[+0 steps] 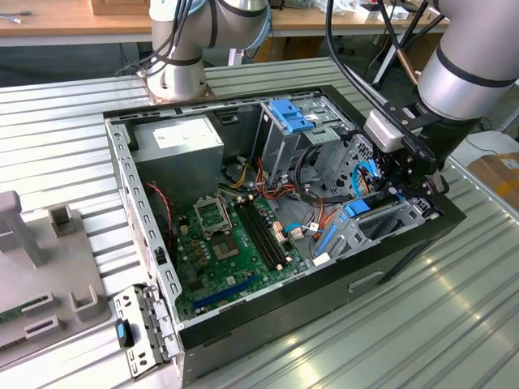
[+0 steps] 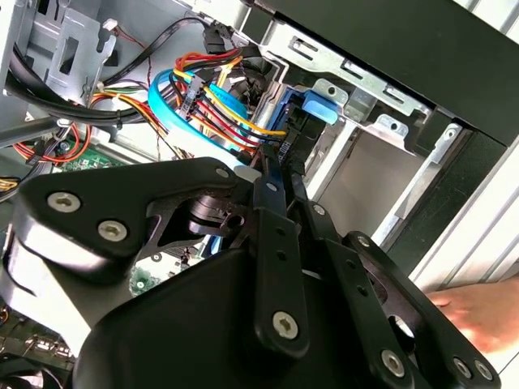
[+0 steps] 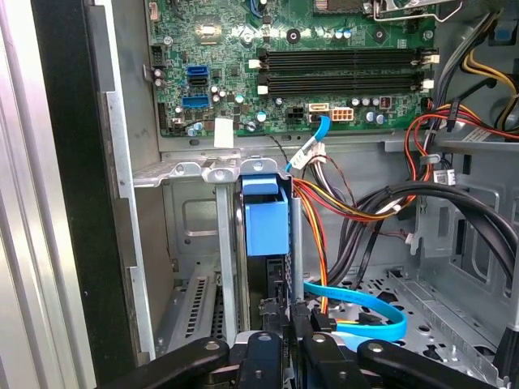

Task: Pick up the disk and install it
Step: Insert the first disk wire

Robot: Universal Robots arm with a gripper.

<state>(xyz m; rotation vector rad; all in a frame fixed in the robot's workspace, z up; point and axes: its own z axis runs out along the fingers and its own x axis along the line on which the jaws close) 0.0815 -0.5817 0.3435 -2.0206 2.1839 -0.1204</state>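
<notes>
The disk (image 1: 357, 208) stands on edge in the grey metal bay (image 1: 391, 224) at the open computer case's corner, on the exterior view's right. In the first wrist view its blue end tab (image 3: 265, 220) rises above a thin dark body between the bay's uprights. My gripper (image 1: 396, 190) reaches down into that corner, and its black fingers (image 3: 261, 340) are shut on the disk's near end. In the second wrist view the gripper (image 2: 276, 166) narrows towards the blue tab (image 2: 318, 107).
Red, yellow and blue cables (image 3: 349, 211) run close beside the bay. The motherboard (image 1: 235, 243), a grey box with a white label (image 1: 178, 146) and a blue-topped cage (image 1: 288, 121) fill the case. A person's hand (image 2: 478, 316) rests outside the case wall. Another arm's base (image 1: 174, 77) stands behind.
</notes>
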